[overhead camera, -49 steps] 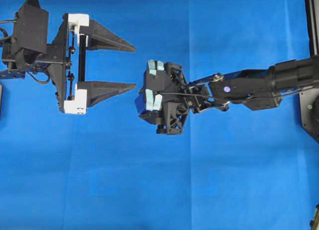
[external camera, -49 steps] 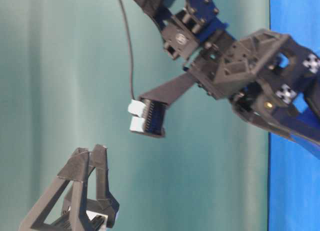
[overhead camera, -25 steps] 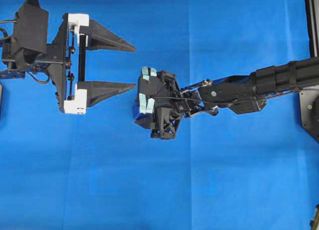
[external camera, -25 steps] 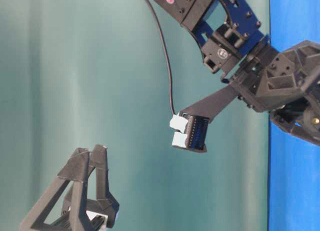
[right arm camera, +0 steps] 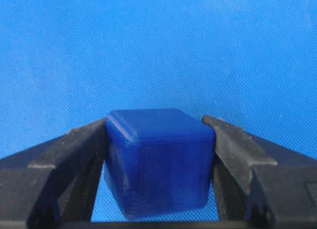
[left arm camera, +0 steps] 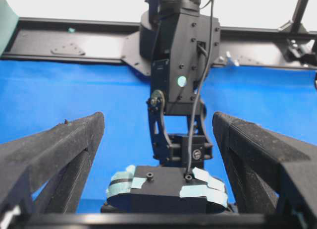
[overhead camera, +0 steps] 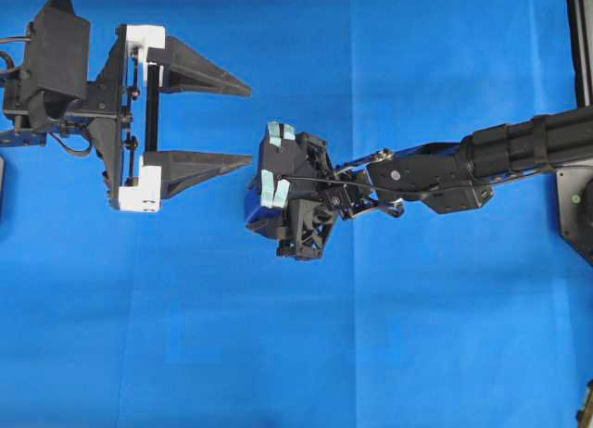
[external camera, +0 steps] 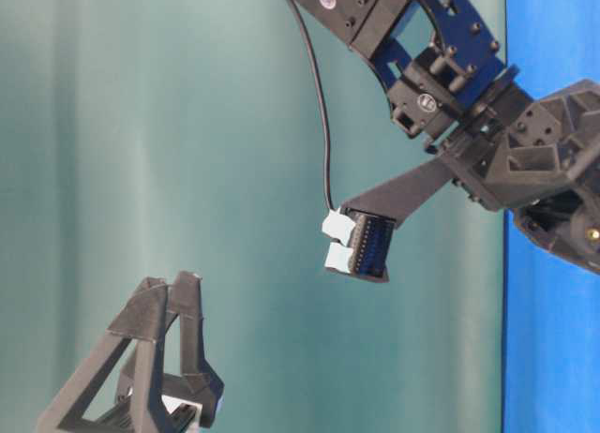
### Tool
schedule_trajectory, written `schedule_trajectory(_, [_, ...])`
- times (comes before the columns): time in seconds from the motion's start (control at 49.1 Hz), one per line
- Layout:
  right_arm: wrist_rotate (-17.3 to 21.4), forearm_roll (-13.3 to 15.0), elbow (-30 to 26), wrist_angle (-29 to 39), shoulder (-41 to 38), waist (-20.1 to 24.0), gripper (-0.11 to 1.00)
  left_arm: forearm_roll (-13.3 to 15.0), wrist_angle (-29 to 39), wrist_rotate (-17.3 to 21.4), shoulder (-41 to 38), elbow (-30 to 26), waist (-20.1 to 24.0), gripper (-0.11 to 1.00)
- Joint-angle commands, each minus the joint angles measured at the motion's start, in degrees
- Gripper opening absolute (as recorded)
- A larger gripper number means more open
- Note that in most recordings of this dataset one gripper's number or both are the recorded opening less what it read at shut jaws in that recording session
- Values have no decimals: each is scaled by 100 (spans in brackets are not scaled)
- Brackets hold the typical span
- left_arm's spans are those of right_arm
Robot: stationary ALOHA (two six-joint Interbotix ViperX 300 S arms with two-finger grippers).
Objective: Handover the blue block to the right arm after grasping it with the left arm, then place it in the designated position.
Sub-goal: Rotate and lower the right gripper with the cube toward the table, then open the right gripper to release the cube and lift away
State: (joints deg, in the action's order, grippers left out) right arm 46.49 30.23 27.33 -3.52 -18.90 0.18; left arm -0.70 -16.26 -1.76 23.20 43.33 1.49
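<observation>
On your left, the black left arm's white-bracketed gripper [overhead camera: 236, 122] hovers over the bright blue cloth [overhead camera: 278, 354] with its two pointed fingers spread wide, holding nothing. To its right, well apart, the black right arm's mint-green-padded gripper [overhead camera: 262, 198] clamps the small dark-blue cube [right arm camera: 159, 159] squarely between both fingertips.

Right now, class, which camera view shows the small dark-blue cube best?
The right wrist view: the small dark-blue cube shows clearly in the lower middle of the frame, clamped between the right gripper's black fingers. The overhead view shows only a blue sliver, the table-level view none of it, and the left wrist view hides it.
</observation>
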Motion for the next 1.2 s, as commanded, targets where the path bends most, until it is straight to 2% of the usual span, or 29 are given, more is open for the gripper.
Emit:
schedule_trajectory(0.0, [9,-44,-44,18,105,26,47,0,-35,9,97,-70,18,93])
schedule_trajectory(0.366, [-9,-62,-62,325,246,158,46,-9,-35,9,105,-62,18,93])
schedule_trajectory(0.509, [-18,-35,-105,598,369,220,84,0,-35,9,105,-70,18,93])
schedule_trajectory(0.59, [-18,-26,-105,633,448,229,96,0,-26,9,114,-62,18,93])
schedule_trajectory(0.712, [-44,-18,-105,642,562,229,89,0,-26,9,132,-62,18,93])
schedule_trajectory(0.916, [-62,123,-88,826,861,220,91,0,-26,9,149,-53,18,93])
schedule_trajectory(1.181, [-70,281,9,1652,1872,264,92,0,-35,9,185,-62,18,93])
